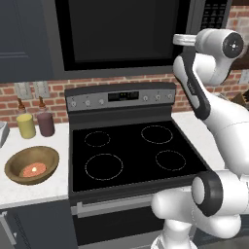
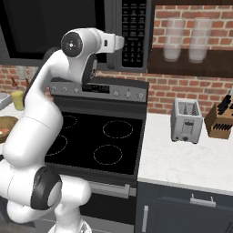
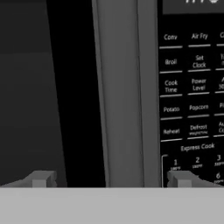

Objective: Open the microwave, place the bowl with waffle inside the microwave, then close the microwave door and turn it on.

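The microwave hangs above the stove with its door shut. In the hand view my gripper is open, and its two fingertips stand on either side of the door's grey vertical handle without touching it. The black keypad lies just right of the handle. The arm's wrist reaches up to the microwave's right part. The brown wooden bowl rests on the white counter left of the stove, with the pinkish-orange waffle inside it. The bowl's edge peeks past the arm.
The black four-ring stove sits below the microwave. A yellow jar and a maroon jar stand behind the bowl. A toaster and a knife block stand on the right counter, with glasses on the shelf above.
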Motion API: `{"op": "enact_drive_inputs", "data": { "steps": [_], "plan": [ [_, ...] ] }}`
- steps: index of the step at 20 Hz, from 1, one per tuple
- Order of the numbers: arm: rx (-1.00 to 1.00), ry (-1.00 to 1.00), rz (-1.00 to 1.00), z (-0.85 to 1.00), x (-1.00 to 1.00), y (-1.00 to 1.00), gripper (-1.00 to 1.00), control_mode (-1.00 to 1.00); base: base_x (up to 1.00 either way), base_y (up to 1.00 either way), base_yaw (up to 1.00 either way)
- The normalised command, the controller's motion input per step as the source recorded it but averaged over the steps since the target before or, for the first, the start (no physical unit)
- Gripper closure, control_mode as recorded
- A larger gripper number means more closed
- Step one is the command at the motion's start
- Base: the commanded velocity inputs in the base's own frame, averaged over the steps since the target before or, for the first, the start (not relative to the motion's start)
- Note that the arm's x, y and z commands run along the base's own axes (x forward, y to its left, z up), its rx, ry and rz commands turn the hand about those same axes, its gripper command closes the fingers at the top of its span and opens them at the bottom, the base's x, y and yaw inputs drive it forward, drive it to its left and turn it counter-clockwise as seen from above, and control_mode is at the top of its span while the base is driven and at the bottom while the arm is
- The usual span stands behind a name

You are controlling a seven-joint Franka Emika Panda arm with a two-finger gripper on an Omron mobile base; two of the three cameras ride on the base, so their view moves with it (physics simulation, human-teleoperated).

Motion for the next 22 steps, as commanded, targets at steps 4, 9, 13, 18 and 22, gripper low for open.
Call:
{"op": "enact_drive_inputs", "data": {
  "steps": [4, 9, 13, 18, 22],
  "plan": [
    [0.03, 0.00, 0.00, 0.06, 0.20, -0.14, -1.00, -1.00, 0.00, 0.00, 0.00],
    [0.01, 0.00, 0.00, 0.02, 0.23, -0.06, -1.00, -1.00, 0.00, 0.00, 0.00],
    [0.00, 0.00, 0.00, 0.00, 0.27, 0.00, -1.00, -1.00, 0.00, 0.00, 0.00],
    [0.00, 0.00, 0.01, 0.01, 0.21, -0.03, -1.00, -1.00, 0.00, 0.00, 0.00],
    [0.00, 0.00, 0.00, 0.00, 0.00, 0.00, -1.00, -1.00, 0.00, 0.00, 0.00]
  ]
}}
